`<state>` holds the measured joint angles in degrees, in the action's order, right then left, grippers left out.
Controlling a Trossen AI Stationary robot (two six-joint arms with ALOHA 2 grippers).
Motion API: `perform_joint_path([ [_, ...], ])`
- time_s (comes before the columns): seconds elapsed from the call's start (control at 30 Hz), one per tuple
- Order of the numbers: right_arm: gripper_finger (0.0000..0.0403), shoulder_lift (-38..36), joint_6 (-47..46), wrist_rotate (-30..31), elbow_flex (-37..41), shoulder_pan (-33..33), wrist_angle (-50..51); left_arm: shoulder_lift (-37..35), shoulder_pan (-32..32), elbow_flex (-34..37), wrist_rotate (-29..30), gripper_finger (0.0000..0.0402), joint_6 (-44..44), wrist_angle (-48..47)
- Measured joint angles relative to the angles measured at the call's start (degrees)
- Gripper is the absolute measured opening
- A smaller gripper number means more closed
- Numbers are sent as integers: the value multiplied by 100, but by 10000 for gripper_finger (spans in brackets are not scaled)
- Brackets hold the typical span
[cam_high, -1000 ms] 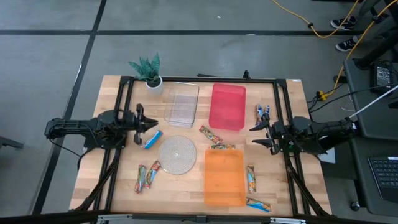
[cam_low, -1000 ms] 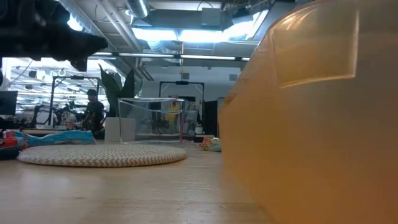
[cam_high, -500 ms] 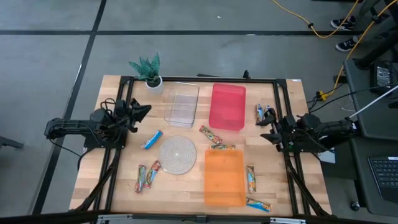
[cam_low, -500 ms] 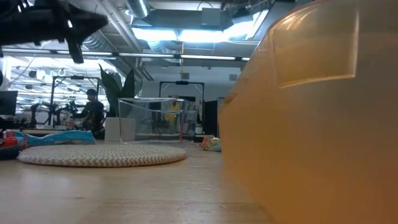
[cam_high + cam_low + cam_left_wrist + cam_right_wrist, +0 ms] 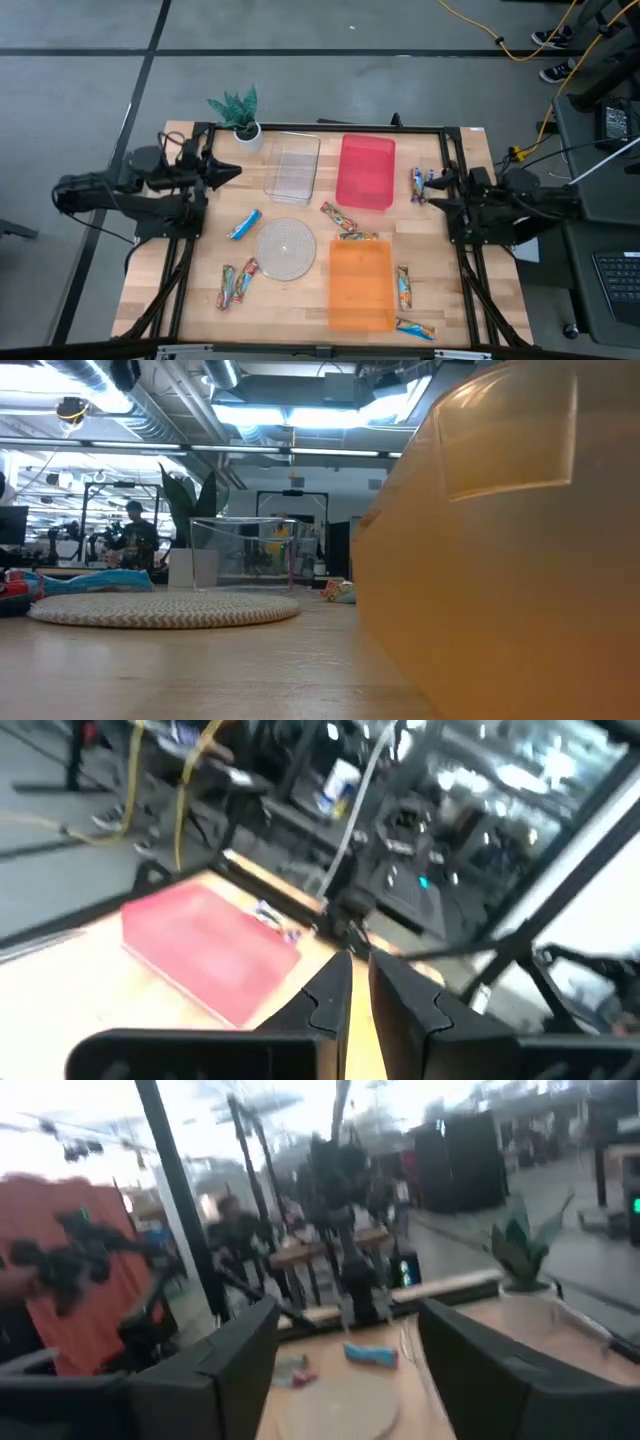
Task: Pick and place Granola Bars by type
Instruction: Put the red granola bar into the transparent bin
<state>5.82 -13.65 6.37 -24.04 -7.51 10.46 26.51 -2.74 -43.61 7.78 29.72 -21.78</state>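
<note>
Past your left gripper (image 5: 358, 982), whose two dark fingers (image 5: 327, 1000) stand nearly together with only a thin slit between them, you see the red bin (image 5: 205, 948) lying flat on the wooden tabletop (image 5: 70, 992). Just beyond the bin, near the tabletop's edge, lies a small wrapped granola bar (image 5: 276, 919). The other arm (image 5: 352, 910) shows dark right behind it, blurred against the room.

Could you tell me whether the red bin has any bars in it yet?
Empty: the red bin shows only bare floor from above.
</note>
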Motion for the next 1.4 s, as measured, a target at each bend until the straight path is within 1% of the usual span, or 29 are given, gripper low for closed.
perform_joint_path([
  [0.17, 241, 815, 204, 6, -863, 0, 492, 888, 0, -1253, -430, 33, 112, -963],
  [0.27, 241, 1313, 335, 6, -1303, 0, 705, 1257, 0, -1704, -582, 33, 209, -1698],
  [0.33, 241, 1639, 354, 7, -1550, 0, 839, 1435, 2, -1844, -595, 33, 387, -2118],
  [0.43, 241, 2043, 420, 8, -1788, 0, 870, 1623, 0, -1848, -595, 33, 629, -2698],
  [0.6, 241, 2411, 751, 6, -1899, 0, 876, 1954, 0, -1845, -572, 33, 710, -3884],
  [0.7, 241, 2520, 639, 4, -1899, 0, 879, 2133, 0, -1706, -534, 33, 865, -4278],
  [0.83, 241, 2624, 506, 4, -1899, 0, 874, 2267, 0, -1270, -534, 33, 1056, -4272],
  [1.0, 241, 2669, 496, 2, -1899, 0, 872, 2432, 2, -550, -530, 34, 1374, -4273],
  [1.1, 241, 2670, 494, 2, -1899, 0, 872, 2535, 1, -146, -536, 41, 1675, -4251],
  [1.23, 241, 2669, 498, 2, -1899, 0, 870, 2663, 0, 201, -583, 73, 1777, -4109],
  [1.4, 241, 2669, 502, 2, -1899, 0, 870, 2843, 2, 357, -584, 145, 1768, -3667],
])
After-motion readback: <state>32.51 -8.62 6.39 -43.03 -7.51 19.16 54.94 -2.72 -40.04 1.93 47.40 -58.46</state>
